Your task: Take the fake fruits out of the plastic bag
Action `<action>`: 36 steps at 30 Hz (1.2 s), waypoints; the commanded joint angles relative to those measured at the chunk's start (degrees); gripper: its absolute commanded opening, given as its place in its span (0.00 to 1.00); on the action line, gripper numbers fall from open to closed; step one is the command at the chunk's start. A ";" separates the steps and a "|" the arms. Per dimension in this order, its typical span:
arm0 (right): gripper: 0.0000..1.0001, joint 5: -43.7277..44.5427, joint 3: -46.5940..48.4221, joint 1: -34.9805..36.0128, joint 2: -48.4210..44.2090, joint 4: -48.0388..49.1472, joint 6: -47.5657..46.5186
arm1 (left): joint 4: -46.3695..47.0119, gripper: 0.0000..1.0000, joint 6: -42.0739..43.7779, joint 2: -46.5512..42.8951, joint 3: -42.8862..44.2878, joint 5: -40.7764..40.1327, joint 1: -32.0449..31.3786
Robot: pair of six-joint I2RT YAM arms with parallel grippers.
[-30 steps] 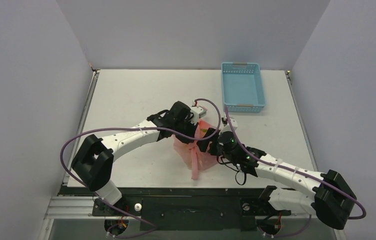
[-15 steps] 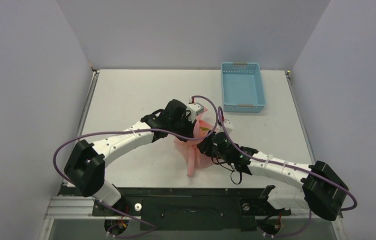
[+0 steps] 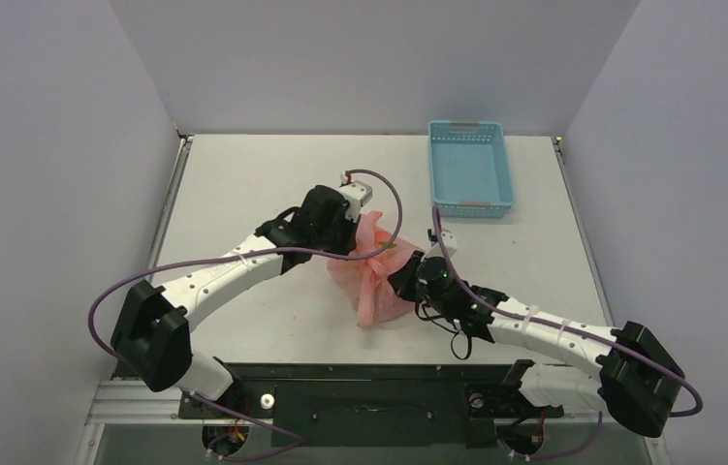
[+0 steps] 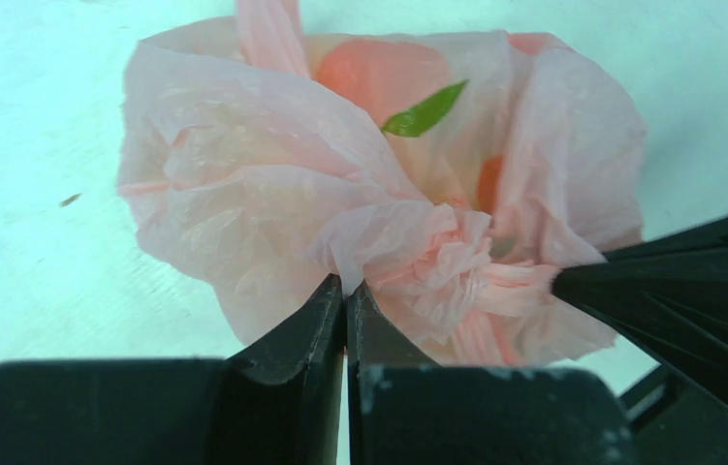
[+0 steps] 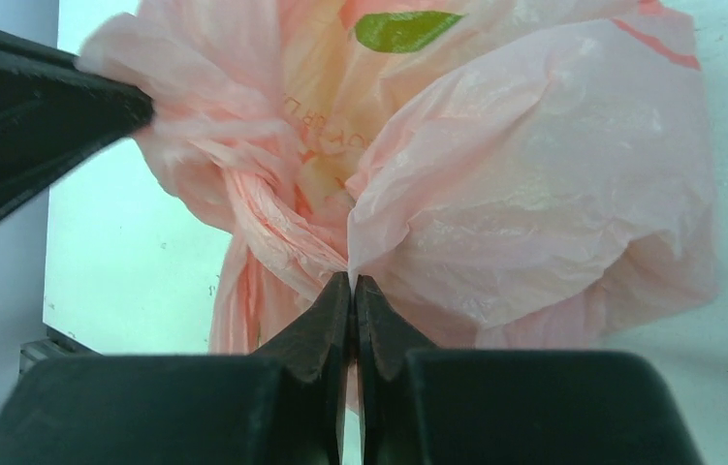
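Observation:
The pink plastic bag lies crumpled in the middle of the table, its top bunched and a handle trailing toward the near edge. My left gripper is shut on a fold of the bag from the left side. My right gripper is shut on the film of the bag from the right. Each wrist view shows the other arm's black fingers touching the bunched top. The fake fruits are inside the bag; an orange one with a green leaf shows through the film.
A light-blue slotted basket stands at the back right of the table. Grey walls close in the left, right and back. Purple cables loop off both arms.
My right gripper has closed on the bag. My left arm has drawn back to the left, still gripping, and the bag's top has shifted a little leftward with it.

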 commanded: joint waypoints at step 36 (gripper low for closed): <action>0.79 -11.00 13.11 1.28 -3.69 -9.63 -27.31 | 10.81 0.00 -22.62 -20.98 -23.51 5.80 11.32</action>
